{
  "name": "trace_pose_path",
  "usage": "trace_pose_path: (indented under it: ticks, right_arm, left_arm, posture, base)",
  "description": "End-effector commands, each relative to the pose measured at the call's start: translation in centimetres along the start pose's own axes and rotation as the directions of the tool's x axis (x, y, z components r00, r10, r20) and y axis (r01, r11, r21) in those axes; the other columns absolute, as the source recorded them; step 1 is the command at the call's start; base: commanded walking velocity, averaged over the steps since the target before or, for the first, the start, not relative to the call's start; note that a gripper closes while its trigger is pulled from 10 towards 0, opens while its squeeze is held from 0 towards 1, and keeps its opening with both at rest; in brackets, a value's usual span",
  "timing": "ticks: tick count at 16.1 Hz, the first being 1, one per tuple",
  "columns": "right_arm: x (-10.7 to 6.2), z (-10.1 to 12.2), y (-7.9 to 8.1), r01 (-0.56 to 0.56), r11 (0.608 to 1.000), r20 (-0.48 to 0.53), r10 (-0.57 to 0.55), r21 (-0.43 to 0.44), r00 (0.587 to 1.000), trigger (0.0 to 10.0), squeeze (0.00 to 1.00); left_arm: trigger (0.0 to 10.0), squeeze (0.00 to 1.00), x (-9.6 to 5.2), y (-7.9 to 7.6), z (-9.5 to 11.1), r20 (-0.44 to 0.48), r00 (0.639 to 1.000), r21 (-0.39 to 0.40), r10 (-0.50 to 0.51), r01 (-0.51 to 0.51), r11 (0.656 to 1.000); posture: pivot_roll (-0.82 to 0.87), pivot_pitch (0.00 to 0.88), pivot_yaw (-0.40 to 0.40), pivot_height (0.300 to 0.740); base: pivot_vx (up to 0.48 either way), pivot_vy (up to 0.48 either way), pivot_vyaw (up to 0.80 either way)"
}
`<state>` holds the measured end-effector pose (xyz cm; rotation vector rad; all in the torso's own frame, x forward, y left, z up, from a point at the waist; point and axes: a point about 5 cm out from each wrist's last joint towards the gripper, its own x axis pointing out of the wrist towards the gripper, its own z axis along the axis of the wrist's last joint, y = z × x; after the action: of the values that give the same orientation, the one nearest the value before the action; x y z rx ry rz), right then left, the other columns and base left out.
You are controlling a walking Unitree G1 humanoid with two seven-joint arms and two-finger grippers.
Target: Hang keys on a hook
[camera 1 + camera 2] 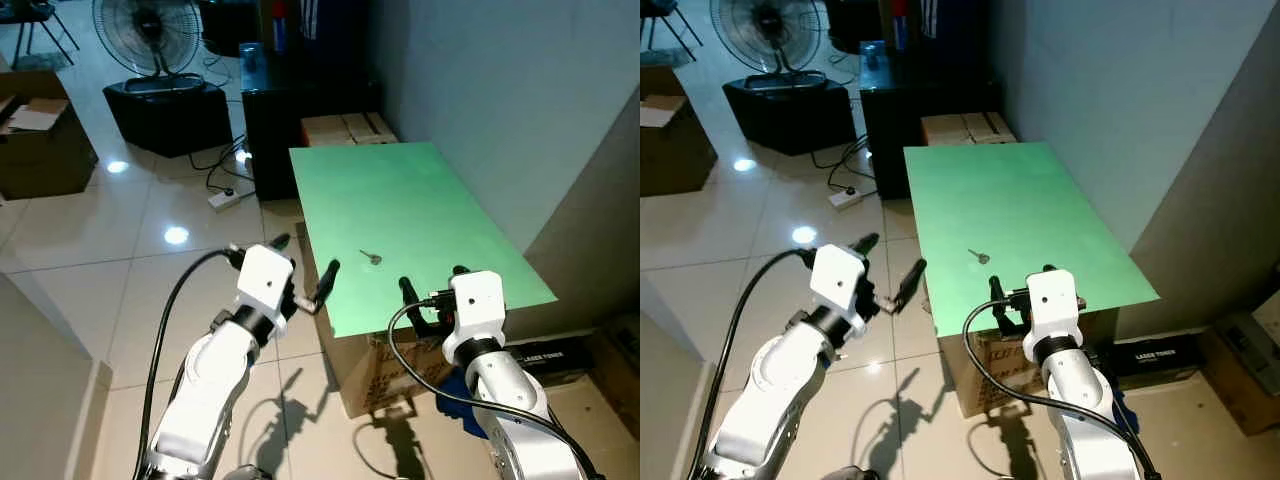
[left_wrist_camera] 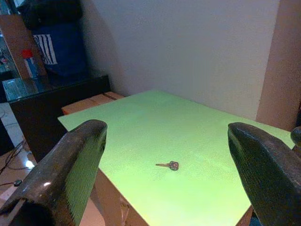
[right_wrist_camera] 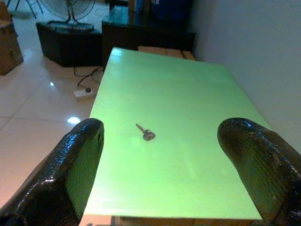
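Observation:
A small metal key (image 1: 371,258) lies flat on the green tabletop (image 1: 400,190), near its front half; it also shows as the key (image 2: 169,165) and the key (image 3: 146,133) in the wrist views. My left gripper (image 1: 305,269) hovers open just off the table's left front edge. My right gripper (image 1: 430,290) is open at the table's front edge, a little nearer than the key. Nothing is between either pair of fingers. No hook can be made out.
The green top rests on a cardboard box (image 1: 375,375). A pale wall (image 1: 500,90) runs along the table's right side. Behind stand a dark cabinet (image 1: 290,110), a floor fan (image 1: 150,40) on a black base, a power strip (image 1: 228,197) and a brown box (image 1: 40,140).

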<state>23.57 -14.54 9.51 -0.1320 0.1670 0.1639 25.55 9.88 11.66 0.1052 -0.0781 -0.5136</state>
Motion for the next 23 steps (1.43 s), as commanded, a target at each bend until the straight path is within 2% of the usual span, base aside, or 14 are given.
trace_pose_path:
  ticks: [1,5,8,11,16,19,23]
  right_arm:
    - [-0.1,0.3,-0.2,-0.003,1.000,0.001,0.003,0.001,1.000,10.0,0.00]
    - [-0.1,0.6,-0.6,-0.037,0.999,-0.014,0.037,-0.010,0.999,10.0,0.00]
    - [0.1,0.7,-0.4,-0.063,0.998,-0.014,0.063,-0.009,0.998,10.0,0.00]
    - [0.2,0.5,-0.1,-0.061,0.998,-0.014,0.061,0.003,0.998,10.0,0.00]
    - [0.1,0.1,0.1,-0.032,0.999,-0.008,0.032,0.021,0.999,10.0,0.00]
    - [0.3,0.0,0.2,-0.005,0.999,-0.002,0.005,0.036,1.000,10.0,0.00]
    - [0.3,-0.3,0.4,0.009,0.999,0.002,-0.009,0.040,1.000,10.0,0.00]
  left_arm:
    - [10.0,0.00,0.0,-0.1,0.0,0.007,1.000,0.025,0.004,-0.005,1.000]
    - [10.0,0.00,0.1,-0.1,0.3,0.029,0.999,0.027,0.046,-0.046,0.999]
    - [10.0,0.00,0.0,-0.2,0.7,0.057,0.997,0.031,0.049,-0.051,0.998]
    - [10.0,0.00,0.0,-0.1,1.0,0.067,0.997,0.040,0.033,-0.035,0.999]
    - [10.0,0.00,0.4,0.3,1.4,0.081,0.997,0.058,-0.004,0.000,0.998]
    - [10.0,0.00,0.4,0.3,1.5,0.079,0.996,0.065,-0.031,0.026,0.998]
    - [10.0,0.00,0.4,0.4,1.5,0.076,0.996,0.070,-0.035,0.029,0.997]
  posture:
    - [-0.10,0.000,-0.020,0.740]
    - [-0.10,0.000,-0.069,0.740]
    - [-0.09,0.000,-0.074,0.740]
    - [-0.08,0.000,-0.053,0.740]
    - [-0.08,0.000,-0.001,0.740]
    - [-0.07,0.000,0.039,0.740]
    - [-0.07,0.000,0.054,0.740]
  base:
    - [0.000,0.000,0.00]
    - [0.000,0.000,0.00]
    - [0.000,0.000,0.00]
    - [0.000,0.000,0.00]
    - [0.271,0.000,0.00]
    - [0.000,0.000,0.00]
    - [0.000,0.000,0.00]
